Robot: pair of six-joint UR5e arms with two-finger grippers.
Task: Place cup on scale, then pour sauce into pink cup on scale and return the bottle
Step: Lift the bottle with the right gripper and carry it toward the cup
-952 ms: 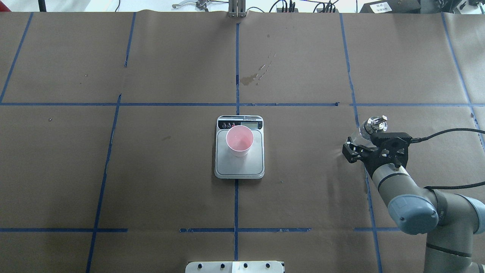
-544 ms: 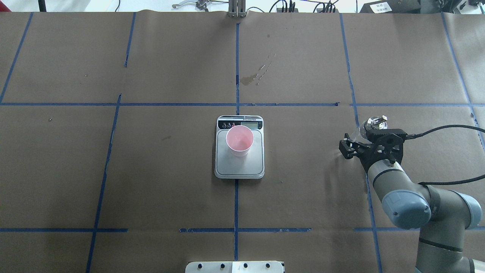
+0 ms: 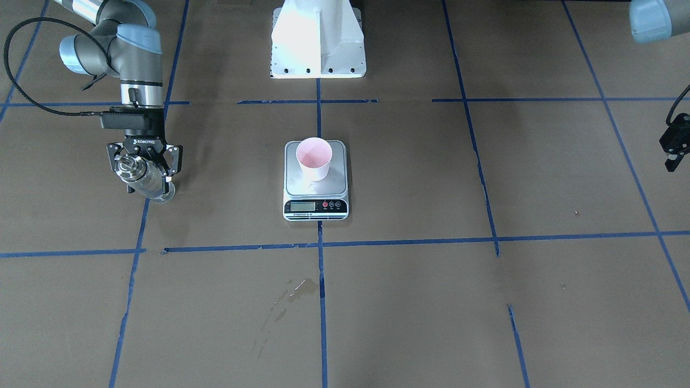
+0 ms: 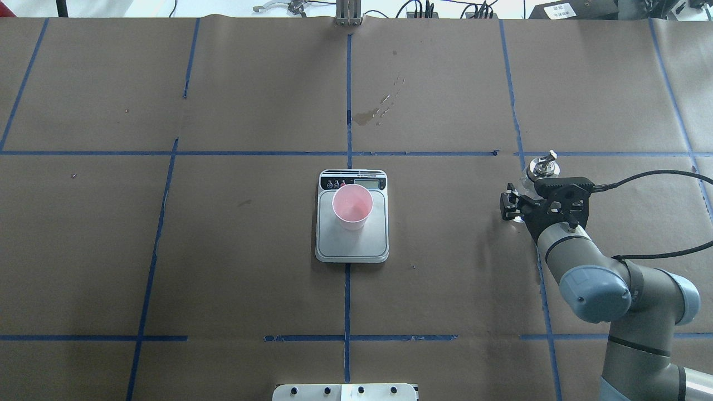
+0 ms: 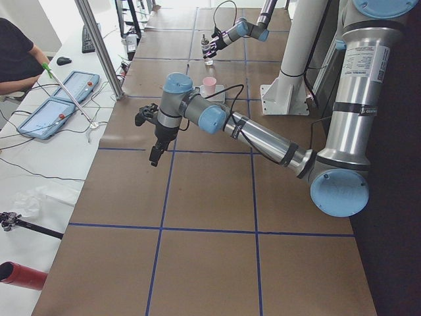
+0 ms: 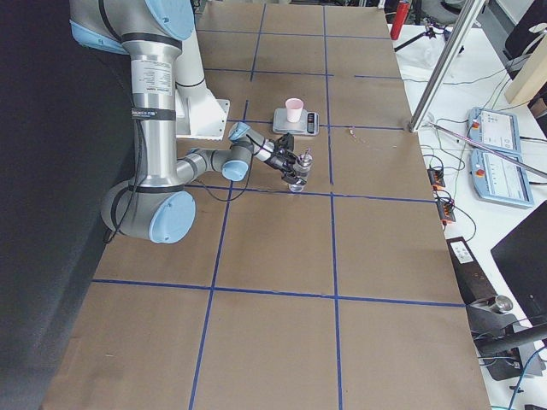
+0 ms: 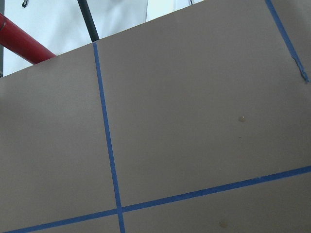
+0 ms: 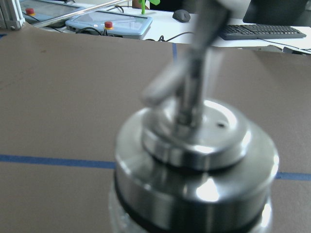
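This is a robotics lab. The counter (image 4: 250,100) is covered in brown paper marked into squares with blue tape (image 4: 347,301). Grey jointed robot arms (image 5: 263,139) reach over it near a white pedestal (image 3: 318,43). A side bench carries control tablets (image 5: 46,117), a keyboard (image 5: 87,39), a mouse (image 5: 64,60) and loose cables (image 5: 26,168).

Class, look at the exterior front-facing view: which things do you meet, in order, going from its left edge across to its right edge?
bottle → cup → left gripper
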